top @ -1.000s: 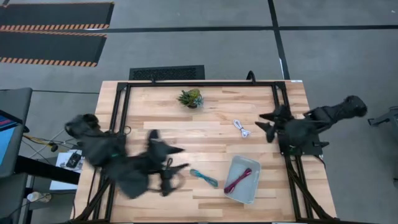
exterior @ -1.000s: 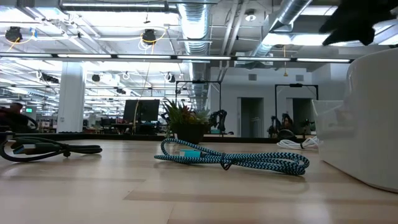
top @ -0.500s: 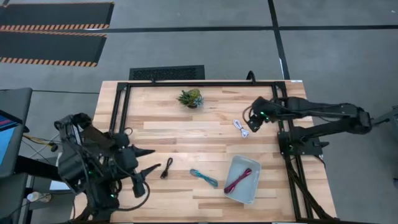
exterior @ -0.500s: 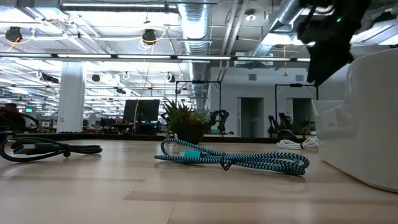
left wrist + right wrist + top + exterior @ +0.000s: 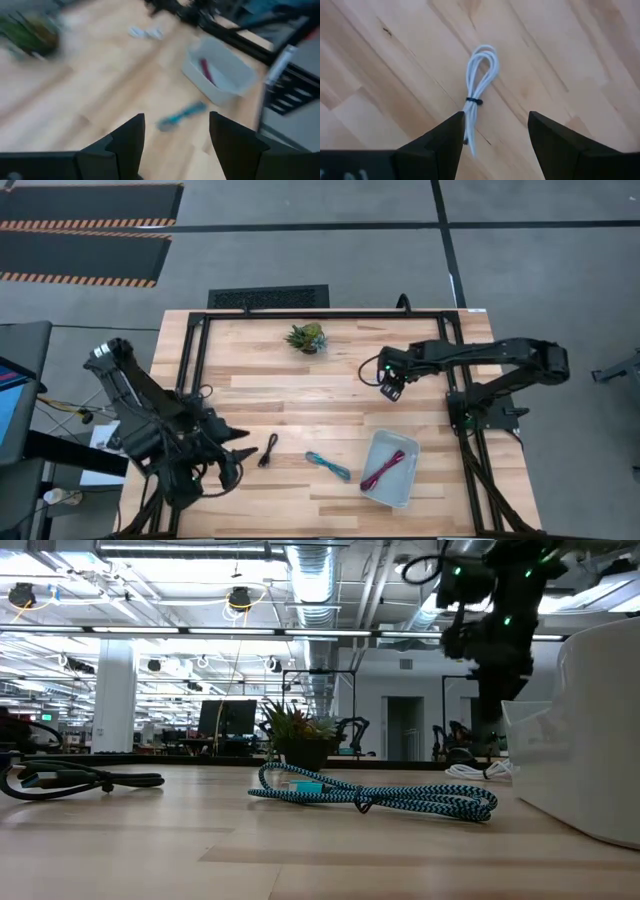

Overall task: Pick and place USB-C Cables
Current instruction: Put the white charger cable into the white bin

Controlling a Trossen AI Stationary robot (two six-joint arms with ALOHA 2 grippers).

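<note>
The white cable (image 5: 479,80) lies flat on the wood, just ahead of my open right gripper (image 5: 495,135). In the high view my right gripper (image 5: 390,380) hangs over it and hides it. The maroon cable (image 5: 383,470) lies inside the pale blue tray (image 5: 372,484). The teal cable (image 5: 328,466) rests on the table left of the tray. The black cable (image 5: 268,450) lies just right of my open left gripper (image 5: 235,452), which touches nothing. In the left wrist view the teal cable (image 5: 182,116) and the tray (image 5: 237,82) lie ahead of my left gripper (image 5: 176,145).
A small green plant (image 5: 306,337) stands near the table's far edge. A black frame (image 5: 195,370) runs around the table's sides. In the low view the teal cable (image 5: 370,795) lies in the middle, the black cable (image 5: 70,778) on the left and the tray (image 5: 600,730) on the right.
My right arm has reached out from the table's right edge toward the left and come down over the white cable. My left arm has drawn back toward the table's left edge, away from the black cable. No cable has moved.
</note>
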